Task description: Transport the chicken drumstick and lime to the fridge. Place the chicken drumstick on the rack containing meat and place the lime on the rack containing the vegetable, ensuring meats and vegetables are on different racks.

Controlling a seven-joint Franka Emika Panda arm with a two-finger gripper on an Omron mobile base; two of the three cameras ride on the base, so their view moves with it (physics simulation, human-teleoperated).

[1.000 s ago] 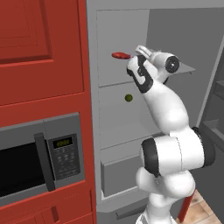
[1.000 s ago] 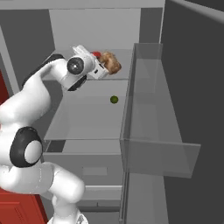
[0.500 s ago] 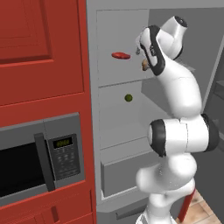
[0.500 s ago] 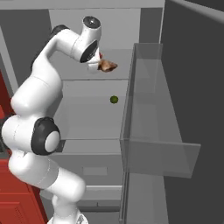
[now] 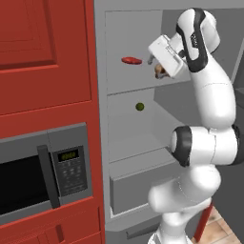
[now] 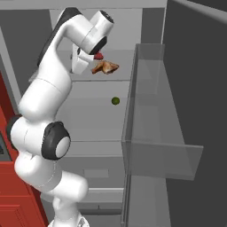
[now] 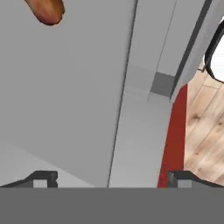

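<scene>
- Left base view: the white arm's two-finger gripper (image 5: 153, 59) is up at the open grey fridge (image 5: 143, 157), level with its highest pale grey shelf (image 5: 125, 85). The lumpy golden-brown roasted chicken drumstick (image 5: 160, 71) lies on that shelf just below and beside the hand. The flat red oval slab of raw meat (image 5: 131, 60) rests a little further along the same shelf. The tiny dark olive-green ball (image 5: 139, 106) sits on the second shelf (image 5: 133, 152), well under the hand.
- Right base view: the drumstick (image 6: 105, 67) lies flat on the top shelf, apart from the hand, with the red slab (image 6: 98, 56) just behind it.
- Hand view: both dark finger tips (image 7: 41, 179) stand spread wide with nothing between them; the drumstick's brown end (image 7: 47, 10) is far ahead of them.
- Handling, as a judgement: the drumstick looks light, firm and lumpy, perhaps greasy. Should it need moving, pinch across the thick meaty end, not the narrow bone.
</scene>
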